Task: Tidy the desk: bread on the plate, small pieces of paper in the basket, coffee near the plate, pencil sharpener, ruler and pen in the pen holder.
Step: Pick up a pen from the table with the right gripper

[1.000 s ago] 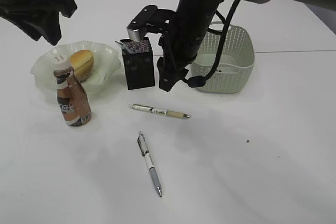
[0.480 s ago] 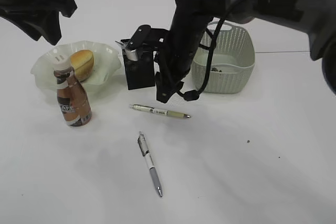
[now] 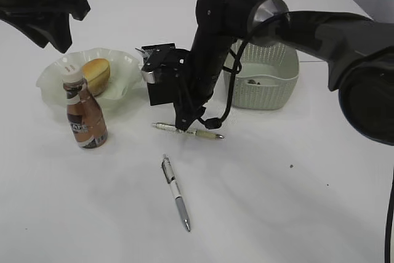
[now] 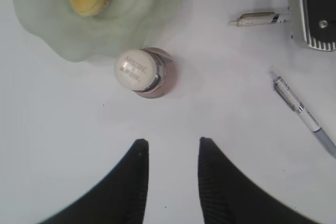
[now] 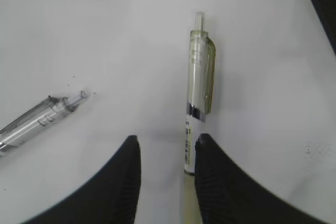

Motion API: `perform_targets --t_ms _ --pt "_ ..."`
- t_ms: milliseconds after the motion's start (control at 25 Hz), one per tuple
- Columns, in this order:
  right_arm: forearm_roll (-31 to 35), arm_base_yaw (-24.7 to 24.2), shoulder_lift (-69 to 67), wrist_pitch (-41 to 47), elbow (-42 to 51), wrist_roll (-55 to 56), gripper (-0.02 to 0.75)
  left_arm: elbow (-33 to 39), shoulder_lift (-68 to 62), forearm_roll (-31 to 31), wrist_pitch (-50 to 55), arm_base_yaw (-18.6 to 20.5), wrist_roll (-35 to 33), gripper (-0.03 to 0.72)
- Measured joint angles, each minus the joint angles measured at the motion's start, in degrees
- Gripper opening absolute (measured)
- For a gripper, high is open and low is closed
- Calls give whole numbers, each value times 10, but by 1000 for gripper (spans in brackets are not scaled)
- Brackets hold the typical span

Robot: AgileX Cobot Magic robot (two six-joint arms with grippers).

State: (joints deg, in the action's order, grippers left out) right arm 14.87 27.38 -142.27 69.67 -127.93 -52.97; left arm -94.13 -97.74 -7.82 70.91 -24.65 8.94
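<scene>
The right tool (image 5: 164, 153) hangs low over the white bench (image 3: 277, 201), its two black fingers (image 5: 126, 177) parted by a narrow gap and gripping nothing. A translucent olive-tinted pen (image 5: 198, 103) lies on the bench just beside the right-hand finger in the right wrist view, its barrel running under that finger's inner edge; whether they touch cannot be told. From the exterior view this pen (image 3: 188, 130) lies crosswise in front of the black mesh pen holder (image 3: 161, 81), with the right arm bent down over it. A second pen, clear and silver (image 3: 176, 192), lies nearer the camera, well apart from the first. The left tool (image 4: 170, 150) hovers above the bench, partly open and empty, near the coffee bottle (image 4: 143, 72), which stands upright just beside the ruffled green glass plate (image 3: 52, 81). The bread (image 3: 96, 73) rests on that plate. The sage-green basket (image 3: 271, 84) stands behind the right arm, to the right of the pen holder, with small dark scraps inside.
</scene>
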Motion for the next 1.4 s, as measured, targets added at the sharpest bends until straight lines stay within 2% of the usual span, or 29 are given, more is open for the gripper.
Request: perform_targets --t_ms 1400 --pt "22 -18 -43 1 -23 -4 260 0 -1 1 0 0 0 237"
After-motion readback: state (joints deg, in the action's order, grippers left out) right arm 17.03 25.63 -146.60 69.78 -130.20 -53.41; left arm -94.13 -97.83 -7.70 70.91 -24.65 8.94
